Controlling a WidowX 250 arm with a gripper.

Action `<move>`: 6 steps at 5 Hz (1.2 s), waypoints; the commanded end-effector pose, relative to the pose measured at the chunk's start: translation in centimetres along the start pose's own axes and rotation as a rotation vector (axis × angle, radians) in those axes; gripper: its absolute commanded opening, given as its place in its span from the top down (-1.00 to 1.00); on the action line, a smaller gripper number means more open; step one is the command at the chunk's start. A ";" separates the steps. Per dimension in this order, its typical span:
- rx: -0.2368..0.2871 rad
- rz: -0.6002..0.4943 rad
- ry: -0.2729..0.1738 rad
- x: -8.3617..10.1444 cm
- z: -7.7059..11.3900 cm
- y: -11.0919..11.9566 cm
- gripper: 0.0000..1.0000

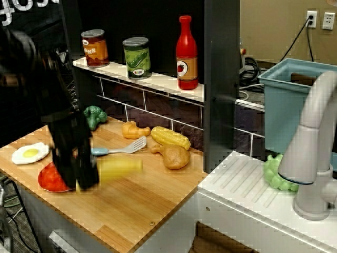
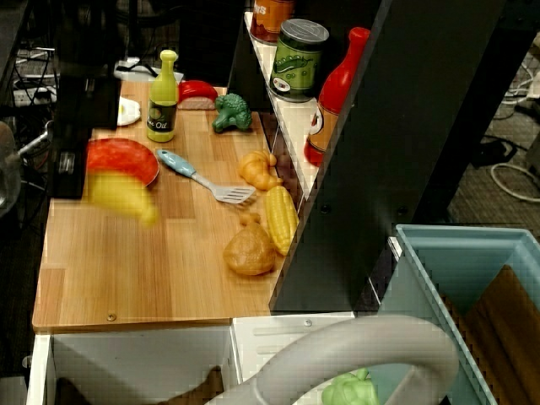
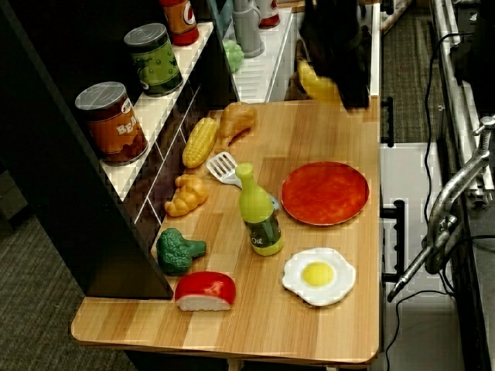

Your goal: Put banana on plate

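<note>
Banana (image 1: pixel 118 168) yellow – plate (image 3: pixel 325 193) mottled red-orange – gripper (image 1: pixel 79 171) blk.

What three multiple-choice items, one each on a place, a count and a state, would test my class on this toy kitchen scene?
1. Where does the white-and-yellow toy fried egg lie?
A. on the wooden counter, beside the flat round red-orange plate
B. on the shelf
C. in the sink

2. How many tin cans stand on the white shelf?
A. one
B. two
C. four

3. What is the state of the glossy yellow plastic banana?
A. lying on the plate
B. resting on the shelf
C. held in the black gripper, not yet on the plate

Key: 1 A, the egg sits on the wood next to the plate. 2 B, a brown can and a green can. 3 C, the plate is bare.
</note>
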State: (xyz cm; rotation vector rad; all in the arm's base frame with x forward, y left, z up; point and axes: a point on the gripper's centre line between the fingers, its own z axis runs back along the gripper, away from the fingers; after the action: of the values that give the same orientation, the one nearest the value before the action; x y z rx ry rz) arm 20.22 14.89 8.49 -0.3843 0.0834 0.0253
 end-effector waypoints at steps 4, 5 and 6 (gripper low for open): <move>0.159 0.191 -0.026 3.1 5.9 9.2 1.00; 0.177 0.189 -0.001 2.8 5.8 9.8 1.00; 0.207 0.206 0.046 2.8 5.4 10.5 1.00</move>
State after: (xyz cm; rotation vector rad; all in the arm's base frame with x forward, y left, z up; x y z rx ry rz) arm 22.76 26.17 7.34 -0.2082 0.2071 0.2044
